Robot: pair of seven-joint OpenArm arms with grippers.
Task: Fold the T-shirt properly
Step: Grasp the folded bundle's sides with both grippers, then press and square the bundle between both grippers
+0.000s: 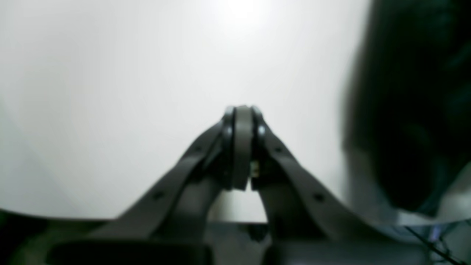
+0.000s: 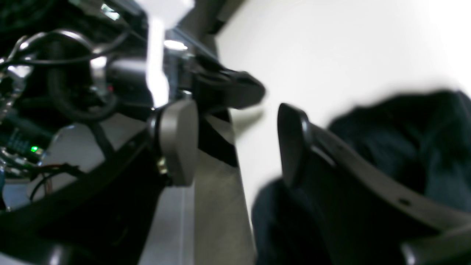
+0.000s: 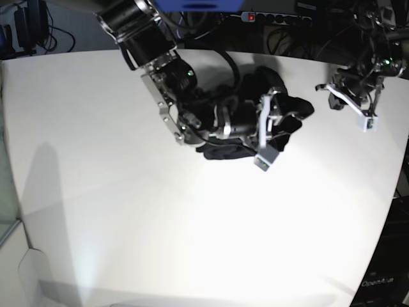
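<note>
T-shirt [image 3: 281, 105] bunched, unfolded | R gripper [image 2: 235, 143] jaws apart over cloth, holding nothing, prob to regrasp | L gripper [image 1: 241, 147] clenched empty, moving clear above table [image 3: 128, 224]

The T-shirt [image 3: 281, 115] is soft black cloth, crumpled, with a faint sheen. The bench [image 3: 160, 217] is smooth white, slightly glossy where the light falls. The right gripper [image 2: 235, 143] has matt dark-grey plastic jaws; the left gripper [image 1: 241, 147] looks the same, smooth and dull.
</note>
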